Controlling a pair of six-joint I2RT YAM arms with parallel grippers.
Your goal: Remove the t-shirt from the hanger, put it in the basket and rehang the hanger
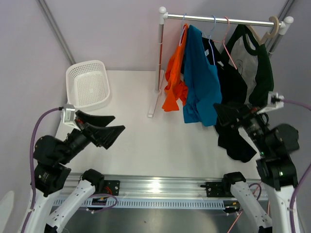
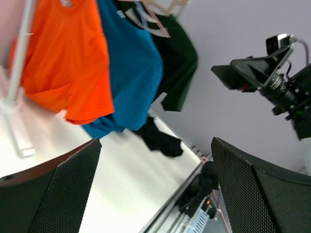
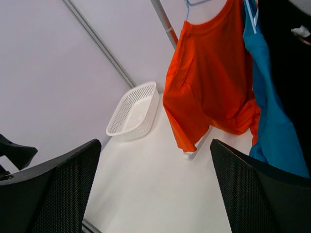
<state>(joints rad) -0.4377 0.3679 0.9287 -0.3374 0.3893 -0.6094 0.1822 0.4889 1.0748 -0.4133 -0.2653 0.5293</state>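
Several t-shirts hang on hangers from a rail (image 1: 223,20) at the back right: an orange one (image 1: 174,77), a blue one (image 1: 200,77), a black one (image 1: 232,92) and a dark green and white one (image 1: 257,68). The orange shirt (image 3: 209,87) and blue shirt (image 3: 272,111) also show in the right wrist view, and both show in the left wrist view (image 2: 63,63) (image 2: 131,68). My left gripper (image 1: 109,127) is open and empty at the table's left. My right gripper (image 1: 224,115) is open and empty, just in front of the black shirt's lower part.
A white mesh basket (image 1: 88,85) stands at the back left of the white table (image 1: 141,141). The rack's white upright pole (image 1: 159,53) and foot stand left of the orange shirt. A grey upright bar (image 1: 56,29) stands in the corner between the left and back walls.
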